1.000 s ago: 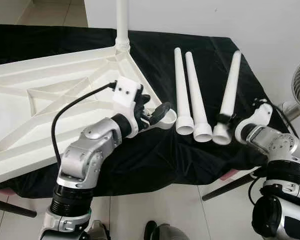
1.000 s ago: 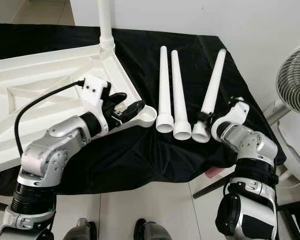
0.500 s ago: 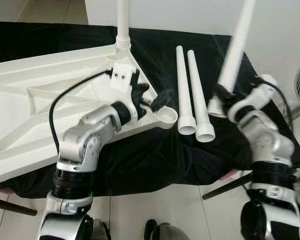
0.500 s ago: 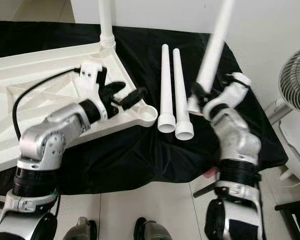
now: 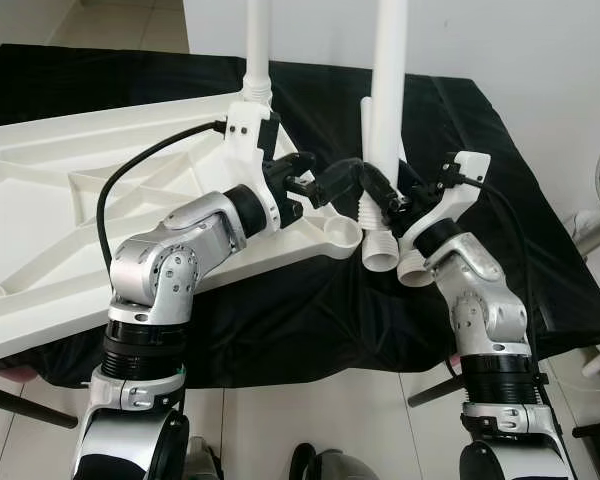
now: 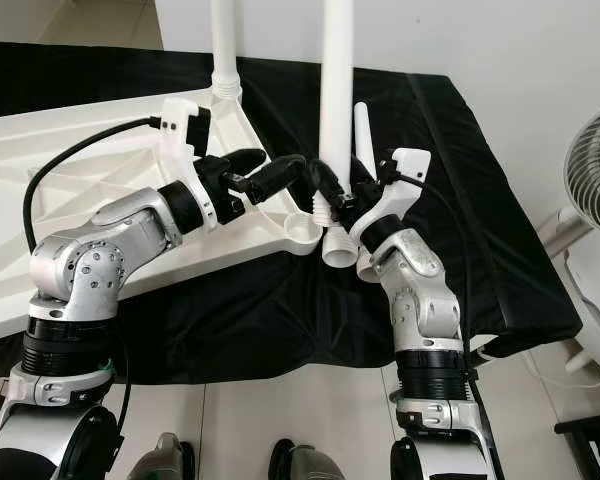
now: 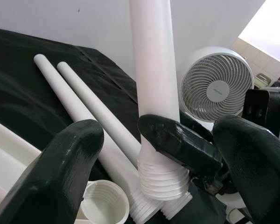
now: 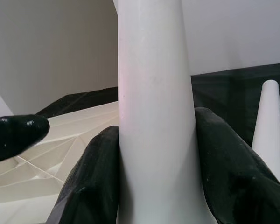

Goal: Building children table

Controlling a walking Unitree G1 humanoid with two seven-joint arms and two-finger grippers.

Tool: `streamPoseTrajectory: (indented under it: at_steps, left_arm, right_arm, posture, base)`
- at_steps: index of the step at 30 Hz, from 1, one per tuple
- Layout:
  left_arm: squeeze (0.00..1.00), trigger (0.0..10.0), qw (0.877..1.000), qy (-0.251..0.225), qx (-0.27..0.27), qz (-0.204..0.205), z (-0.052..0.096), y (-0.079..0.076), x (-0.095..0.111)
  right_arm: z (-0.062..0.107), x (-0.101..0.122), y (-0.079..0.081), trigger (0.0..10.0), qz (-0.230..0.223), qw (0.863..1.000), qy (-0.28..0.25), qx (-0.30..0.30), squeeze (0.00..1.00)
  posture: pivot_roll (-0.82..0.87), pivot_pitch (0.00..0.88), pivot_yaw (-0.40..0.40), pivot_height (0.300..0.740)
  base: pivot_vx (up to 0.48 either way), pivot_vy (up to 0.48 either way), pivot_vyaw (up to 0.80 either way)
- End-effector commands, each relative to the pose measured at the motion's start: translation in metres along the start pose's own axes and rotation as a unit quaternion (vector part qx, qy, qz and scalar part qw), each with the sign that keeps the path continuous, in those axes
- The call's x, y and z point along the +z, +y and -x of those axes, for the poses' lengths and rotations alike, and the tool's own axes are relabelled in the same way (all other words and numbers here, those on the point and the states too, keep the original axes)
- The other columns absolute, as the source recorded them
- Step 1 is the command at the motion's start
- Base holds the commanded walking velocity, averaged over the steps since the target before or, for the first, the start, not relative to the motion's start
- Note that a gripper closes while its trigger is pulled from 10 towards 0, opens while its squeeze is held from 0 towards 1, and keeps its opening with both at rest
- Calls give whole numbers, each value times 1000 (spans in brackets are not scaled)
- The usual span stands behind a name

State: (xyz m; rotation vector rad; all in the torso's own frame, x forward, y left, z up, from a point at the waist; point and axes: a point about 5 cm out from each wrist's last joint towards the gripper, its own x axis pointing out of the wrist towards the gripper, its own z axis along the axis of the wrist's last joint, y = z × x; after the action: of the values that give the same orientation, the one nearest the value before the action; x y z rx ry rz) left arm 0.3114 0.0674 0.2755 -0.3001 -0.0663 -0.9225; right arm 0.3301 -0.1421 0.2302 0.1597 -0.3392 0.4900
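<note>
No legible text or labels

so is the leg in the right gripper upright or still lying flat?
Upright. The right gripper holds the table leg near its threaded end, shaft pointing up, beside the tabletop's corner socket, not screwed in yet.

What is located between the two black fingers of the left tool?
In the left wrist view, the threaded end of the upright white plastic table leg and one finger of the right tool holding it sit inside the open left tool.
</note>
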Motion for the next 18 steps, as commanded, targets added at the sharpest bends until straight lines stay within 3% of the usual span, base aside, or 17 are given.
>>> streamPoseTrajectory:
  at_steps: [1, 8, 18]
  left_arm:
    - [0, 10000, 997, 8, -78, 7, -4, -10, -2]
    - [0, 10000, 994, 8, -99, 51, -10, -14, -3]
    - [0, 10000, 993, 13, -110, 52, -18, -11, 1]
  right_arm:
    - [3, 3, 1, 10000, 12, 1000, -14, 4, 0]
    - [12, -5, 14, 10000, 12, 999, -25, 35, 0]
    - [23, -14, 40, 10000, 15, 992, -5, 126, 0]
  posture:
    - [67, 83, -75, 740]
    - [43, 71, -50, 740]
    - [27, 77, -37, 740]
  base:
    - [0, 0, 0]
    - [0, 0, 0]
    - [0, 0, 0]
